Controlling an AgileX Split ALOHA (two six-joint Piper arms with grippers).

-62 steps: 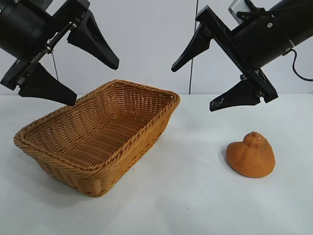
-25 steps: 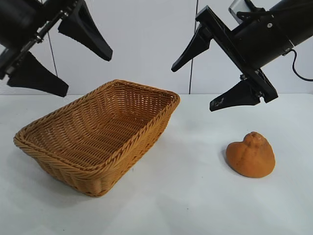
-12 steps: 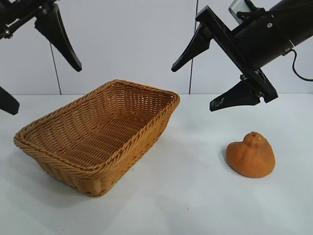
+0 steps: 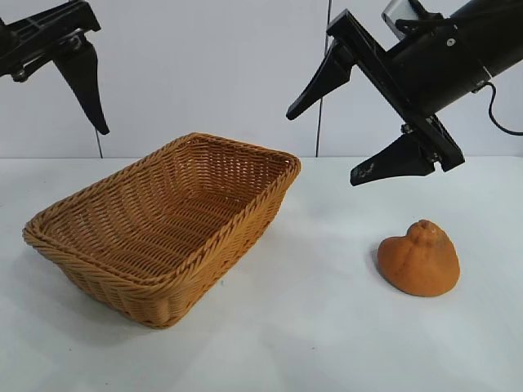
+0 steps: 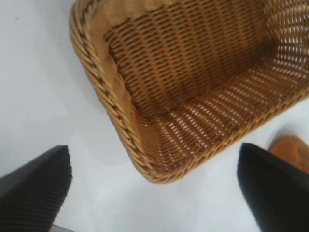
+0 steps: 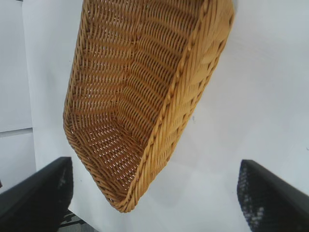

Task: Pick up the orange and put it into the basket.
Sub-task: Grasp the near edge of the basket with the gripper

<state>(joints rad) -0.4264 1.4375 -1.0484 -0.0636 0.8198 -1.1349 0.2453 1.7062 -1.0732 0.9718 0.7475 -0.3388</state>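
Note:
The orange (image 4: 418, 260), dull and lumpy with a knobbly neck, lies on the white table at the right; a sliver of it also shows in the left wrist view (image 5: 292, 150). The empty wicker basket (image 4: 106, 273) stands left of centre and also shows in the left wrist view (image 5: 104, 92) and the right wrist view (image 6: 178, 111). My right gripper (image 4: 323, 147) is open and empty, high above the table between the basket and the orange. My left gripper (image 5: 153, 183) is open and empty, high at the far left. Only one of its fingers (image 4: 86, 77) shows in the exterior view.
The white table (image 4: 310, 327) runs back to a pale wall. A thin dark vertical line (image 4: 328, 24) runs down the wall behind the right arm.
My left gripper has swung to the left, away from above the basket's left end, and one of its fingers has left the exterior view. The right arm, orange and basket have not moved.

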